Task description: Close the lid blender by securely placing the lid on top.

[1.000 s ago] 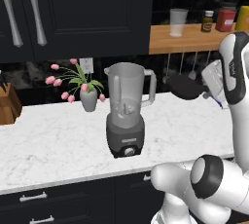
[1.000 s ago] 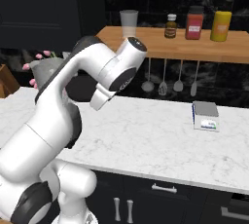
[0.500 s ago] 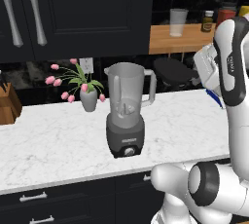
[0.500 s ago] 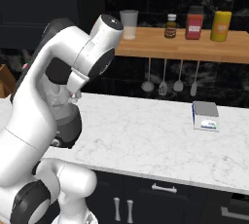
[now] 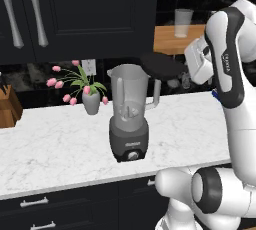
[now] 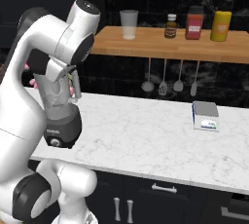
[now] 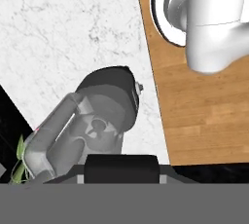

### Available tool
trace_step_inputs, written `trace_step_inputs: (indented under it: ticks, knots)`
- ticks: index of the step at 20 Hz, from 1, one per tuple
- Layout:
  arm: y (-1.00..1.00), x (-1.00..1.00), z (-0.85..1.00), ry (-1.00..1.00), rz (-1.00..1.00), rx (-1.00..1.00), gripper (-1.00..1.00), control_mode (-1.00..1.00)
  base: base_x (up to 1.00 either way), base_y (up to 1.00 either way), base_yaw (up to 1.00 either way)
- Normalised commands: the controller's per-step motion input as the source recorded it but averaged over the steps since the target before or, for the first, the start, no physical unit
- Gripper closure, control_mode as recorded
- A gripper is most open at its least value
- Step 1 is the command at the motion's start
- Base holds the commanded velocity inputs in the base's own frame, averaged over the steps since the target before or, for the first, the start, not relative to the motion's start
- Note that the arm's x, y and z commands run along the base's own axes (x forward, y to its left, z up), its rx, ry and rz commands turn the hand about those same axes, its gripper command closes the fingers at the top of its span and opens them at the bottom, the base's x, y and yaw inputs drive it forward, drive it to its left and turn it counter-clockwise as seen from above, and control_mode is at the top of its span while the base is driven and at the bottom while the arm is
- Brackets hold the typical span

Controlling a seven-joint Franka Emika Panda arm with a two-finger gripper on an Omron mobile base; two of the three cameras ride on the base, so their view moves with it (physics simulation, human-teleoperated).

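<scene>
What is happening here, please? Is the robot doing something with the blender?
The robot's white arm is carrying the black lid in its gripper, and the lid hangs in the air just to the right of the blender and a little above its rim. The jar's mouth is open, so the lid is not on yet. The blender stands on the white marble counter, next to a small vase of pink flowers. In the hand view the blender shows below the gripper.
</scene>
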Motion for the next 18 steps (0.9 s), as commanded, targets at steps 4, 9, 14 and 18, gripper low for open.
trace_step_inputs:
  ticks: [4, 9, 14, 18]
  knots:
    - [0.49, 0.05, 0.15, 0.05, 0.0, 0.0, 1.0, -1.0, 0.0, 0.0, 0.0]
    - [0.31, 0.16, 0.1, 0.05, -0.03, 0.0, 1.0, -1.0, 0.0, 0.0, 0.0]
    - [0.12, 0.25, 0.0, 0.0, -0.06, 0.0, 1.0, -1.0, 0.0, 0.0, 0.0]
    - [0.05, 0.23, 0.0, 0.0, -0.06, 0.0, 1.0, -1.0, 0.0, 0.0, 0.0]
